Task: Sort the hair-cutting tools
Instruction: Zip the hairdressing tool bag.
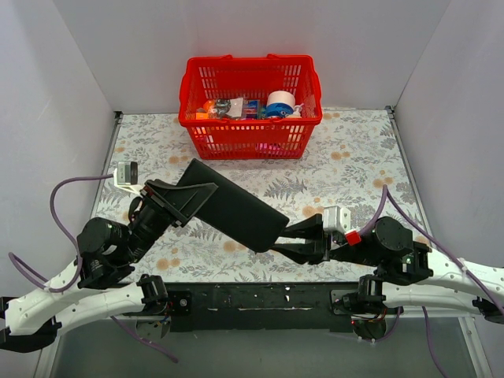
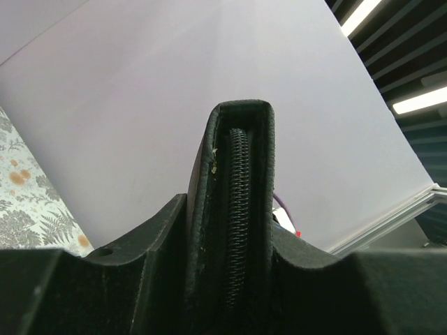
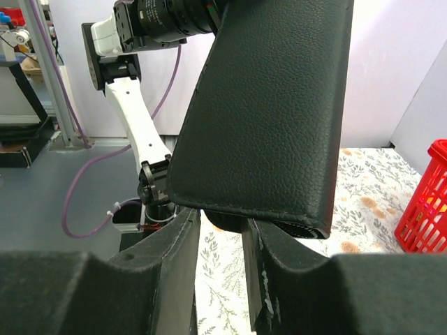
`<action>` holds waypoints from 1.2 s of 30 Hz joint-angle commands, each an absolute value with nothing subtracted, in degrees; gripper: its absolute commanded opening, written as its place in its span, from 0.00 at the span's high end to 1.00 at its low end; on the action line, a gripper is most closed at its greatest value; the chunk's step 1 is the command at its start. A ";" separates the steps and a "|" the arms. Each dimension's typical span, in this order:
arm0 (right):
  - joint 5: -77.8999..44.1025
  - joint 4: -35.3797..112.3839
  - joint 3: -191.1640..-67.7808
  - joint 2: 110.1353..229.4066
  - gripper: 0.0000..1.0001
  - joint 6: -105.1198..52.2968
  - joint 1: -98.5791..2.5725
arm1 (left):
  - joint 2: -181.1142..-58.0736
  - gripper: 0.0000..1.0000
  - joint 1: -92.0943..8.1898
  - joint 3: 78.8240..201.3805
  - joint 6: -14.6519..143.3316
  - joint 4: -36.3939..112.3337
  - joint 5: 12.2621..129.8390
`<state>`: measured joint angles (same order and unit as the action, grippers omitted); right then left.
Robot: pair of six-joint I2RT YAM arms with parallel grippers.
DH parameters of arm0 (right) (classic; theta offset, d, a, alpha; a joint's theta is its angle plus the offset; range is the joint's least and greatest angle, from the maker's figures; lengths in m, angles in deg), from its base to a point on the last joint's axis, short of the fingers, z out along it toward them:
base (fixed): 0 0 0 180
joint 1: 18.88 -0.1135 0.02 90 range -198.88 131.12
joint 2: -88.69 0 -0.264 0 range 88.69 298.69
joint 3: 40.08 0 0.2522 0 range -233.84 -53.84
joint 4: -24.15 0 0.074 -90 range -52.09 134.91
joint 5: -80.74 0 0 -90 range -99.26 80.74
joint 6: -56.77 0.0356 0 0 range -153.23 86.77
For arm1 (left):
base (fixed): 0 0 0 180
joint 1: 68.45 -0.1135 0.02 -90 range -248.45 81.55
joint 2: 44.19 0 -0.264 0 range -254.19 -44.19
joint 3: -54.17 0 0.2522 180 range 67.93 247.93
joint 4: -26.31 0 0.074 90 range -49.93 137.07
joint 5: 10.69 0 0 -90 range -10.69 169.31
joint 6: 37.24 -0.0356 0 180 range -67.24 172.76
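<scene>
The large flat black pouch [image 1: 236,206] is held tilted above the table between the two arms. My left gripper [image 1: 197,197] is shut on its upper end. In the left wrist view the pouch's zipper edge [image 2: 237,202] stands clamped between the fingers of the left gripper [image 2: 234,279]. My right gripper [image 1: 287,240] is open at the pouch's lower end. In the right wrist view the pouch [image 3: 272,105] hangs just above the parted fingers of the right gripper [image 3: 222,237], its bottom edge at their tips. The scissors and the black stick-like comb are out of view.
A red plastic basket [image 1: 250,124] with mixed items stands at the back centre, and its corner shows in the right wrist view [image 3: 426,202]. The floral tablecloth [image 1: 354,173] covers the table. White walls enclose the left, right and back sides.
</scene>
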<state>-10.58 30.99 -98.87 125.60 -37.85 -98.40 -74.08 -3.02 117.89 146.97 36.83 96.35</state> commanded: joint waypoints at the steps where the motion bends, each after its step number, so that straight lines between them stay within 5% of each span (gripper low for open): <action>1: -4.77 34.91 -96.91 124.73 0.62 -36.22 -97.45 | -73.28 1.00 -1.39 119.17 150.06 31.02 89.95; 22: 1.64 51.09 -89.44 109.87 0.58 -30.07 -97.45 | -81.18 1.00 -1.39 123.83 143.64 29.00 88.63; 36: 5.24 38.44 -88.73 119.44 0.59 -29.53 -97.54 | -84.88 1.00 -1.48 119.09 138.29 23.65 105.23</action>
